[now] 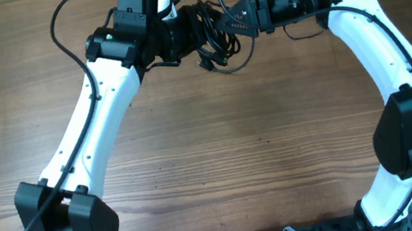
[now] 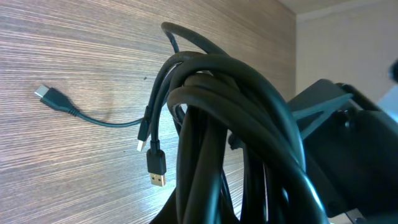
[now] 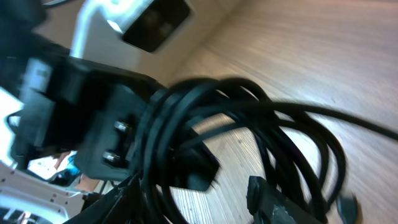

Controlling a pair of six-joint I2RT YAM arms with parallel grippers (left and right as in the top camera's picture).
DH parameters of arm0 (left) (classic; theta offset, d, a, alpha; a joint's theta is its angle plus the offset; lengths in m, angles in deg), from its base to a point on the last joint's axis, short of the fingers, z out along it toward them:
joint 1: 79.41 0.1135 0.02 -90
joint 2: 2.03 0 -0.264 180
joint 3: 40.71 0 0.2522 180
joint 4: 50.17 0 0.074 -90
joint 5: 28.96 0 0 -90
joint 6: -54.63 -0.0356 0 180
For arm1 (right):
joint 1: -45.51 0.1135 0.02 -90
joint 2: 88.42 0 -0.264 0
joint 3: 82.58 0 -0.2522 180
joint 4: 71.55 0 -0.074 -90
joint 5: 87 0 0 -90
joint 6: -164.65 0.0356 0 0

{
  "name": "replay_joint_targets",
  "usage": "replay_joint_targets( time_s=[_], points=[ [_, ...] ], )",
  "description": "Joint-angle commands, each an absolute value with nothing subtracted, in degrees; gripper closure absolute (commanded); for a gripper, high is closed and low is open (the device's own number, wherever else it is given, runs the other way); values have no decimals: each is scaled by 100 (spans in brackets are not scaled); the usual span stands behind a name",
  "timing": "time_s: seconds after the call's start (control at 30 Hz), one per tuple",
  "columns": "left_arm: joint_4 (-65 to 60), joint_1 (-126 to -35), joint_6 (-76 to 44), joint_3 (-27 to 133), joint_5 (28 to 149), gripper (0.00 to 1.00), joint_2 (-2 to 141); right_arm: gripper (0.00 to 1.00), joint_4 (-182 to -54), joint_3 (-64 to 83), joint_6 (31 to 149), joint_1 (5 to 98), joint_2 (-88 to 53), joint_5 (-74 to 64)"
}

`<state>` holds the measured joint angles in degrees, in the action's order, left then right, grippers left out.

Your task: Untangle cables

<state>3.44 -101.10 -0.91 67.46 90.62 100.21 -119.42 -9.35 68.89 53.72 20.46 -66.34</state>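
Black cables [image 1: 213,42] hang bunched between both claws: left gripper [image 1: 185,34] pinches the bundle tight, right gripper [image 1: 230,22] stands spread around its loops.

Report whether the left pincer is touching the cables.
Touching. The right wrist view shows the cables pinched tightly in the left pincer. In the left wrist view they hang in loops from its shut grip.

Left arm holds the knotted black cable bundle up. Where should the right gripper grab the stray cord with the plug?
Grip the stray thin black cord on its single strand just behind the plug, clear of the knotted bundle of thin black cables. Probably come from above, jaws across it: it runs alone, sideways over the wooden table.
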Motion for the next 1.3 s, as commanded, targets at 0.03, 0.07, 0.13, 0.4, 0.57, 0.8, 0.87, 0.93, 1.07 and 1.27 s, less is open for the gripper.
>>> replay_joint_targets(
  time_s=[0.03, 0.07, 0.13, 0.4, 0.57, 0.8, 0.87, 0.93, 1.07, 1.27],
  points=[
    [301, -10125, -61, 6777, 9253, 96, 10012, 43, -11705, -931, 6741, 5437, 1933, -7377],
    [301, -10125, -59, 6777, 9255, 96, 10012, 44, -11703, -931, 6765, 5475, 1935, -7366],
    [299, -10125, -59, 6777, 9255, 96, 10012, 47, -11651, -931, 7001, 5560, 1935, -7112],
    [299, -10125, -59, 6777, 9257, 96, 10012, 48, -11288, -931, 7943, 5980, 1935, -5921],
    [301, -10125, -59, 6777, 9320, 96, 10012, 53, -11163, -931, 8406, 6209, 1935, -5086],
    [303, -10123, -91, 6777, 9301, 96, 10012, 86, -11168, -931, 8959, 6183, 1935, -4527],
    [303, -10125, -334, 6777, 9264, 96, 10012, 91, -11194, -931, 9119, 6047, 1935, -4522],
    [362, -10123, -502, 6777, 9115, 96, 10012, 96, -11260, -931, 9313, 5840, 1935, -4524],
    [410, -10097, -542, 6777, 8949, 96, 10012, 96, -11474, -931, 9458, 5396, 1935, -4454],
    [438, -10038, -850, 6777, 9045, 96, 10010, 96, -12053, -931, 9930, 4821, 1937, -3290]
  ],
)
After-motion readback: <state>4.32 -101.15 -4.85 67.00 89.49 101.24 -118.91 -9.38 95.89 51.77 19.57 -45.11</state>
